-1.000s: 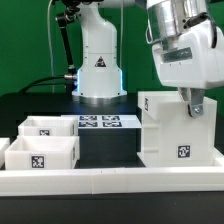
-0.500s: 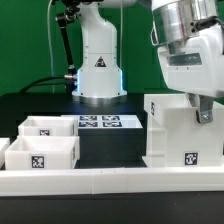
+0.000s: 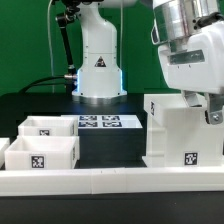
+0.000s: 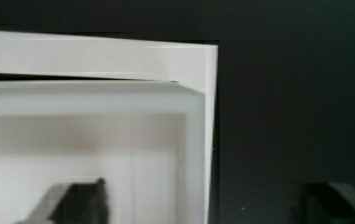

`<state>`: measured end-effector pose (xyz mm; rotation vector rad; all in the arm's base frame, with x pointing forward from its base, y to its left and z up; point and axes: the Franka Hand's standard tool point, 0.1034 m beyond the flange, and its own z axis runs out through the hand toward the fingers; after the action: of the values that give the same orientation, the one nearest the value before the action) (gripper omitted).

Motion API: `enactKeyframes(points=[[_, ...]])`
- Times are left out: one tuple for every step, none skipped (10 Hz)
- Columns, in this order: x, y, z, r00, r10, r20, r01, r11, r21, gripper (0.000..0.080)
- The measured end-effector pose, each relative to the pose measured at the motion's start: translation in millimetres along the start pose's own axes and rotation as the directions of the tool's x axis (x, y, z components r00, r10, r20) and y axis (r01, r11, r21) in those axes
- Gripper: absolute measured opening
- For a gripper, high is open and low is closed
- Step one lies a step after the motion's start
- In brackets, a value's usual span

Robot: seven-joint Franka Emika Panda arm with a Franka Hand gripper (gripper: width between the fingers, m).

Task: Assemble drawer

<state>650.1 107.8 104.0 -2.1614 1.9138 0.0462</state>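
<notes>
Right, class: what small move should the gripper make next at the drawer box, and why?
Probably lift straight up, clear of the box. The gripper stands open astride a side wall of the drawer box, holding nothing, while the front drawer and rear drawer sit outside it, at the exterior view's left.

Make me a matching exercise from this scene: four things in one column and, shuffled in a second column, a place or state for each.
Things:
1. drawer case
2. front small drawer
3. marker board
4. claw

Places or states:
A. lying flat in front of the robot base
B. on the exterior view's left, open side up
C. fingers apart, with a white wall's edge between them
D. on the exterior view's right, the tallest white part

Pairs: 1-D, 2-B, 3-A, 4-C
</notes>
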Motion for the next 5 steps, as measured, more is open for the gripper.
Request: enactKeyframes(points=[[1.3, 3.2, -8.3, 0.995, -0.102, 0.001, 0.102, 0.995, 0.005, 0.0618], [1.4, 6.3, -15.8, 0.986, -0.169, 0.001, 0.169, 0.986, 0.006, 0.0618], [3.1, 9.3, -23.8, 0.961, -0.276, 0.005, 0.276, 0.961, 0.008, 0.0643], [3.3, 13.9, -32.2, 0.924, -0.382, 0.019, 0.382, 0.924, -0.004, 0.0643], [2.8, 18.7, -38.4, 0.873, -0.484, 0.049, 0.486, 0.874, -0.024, 0.0649]])
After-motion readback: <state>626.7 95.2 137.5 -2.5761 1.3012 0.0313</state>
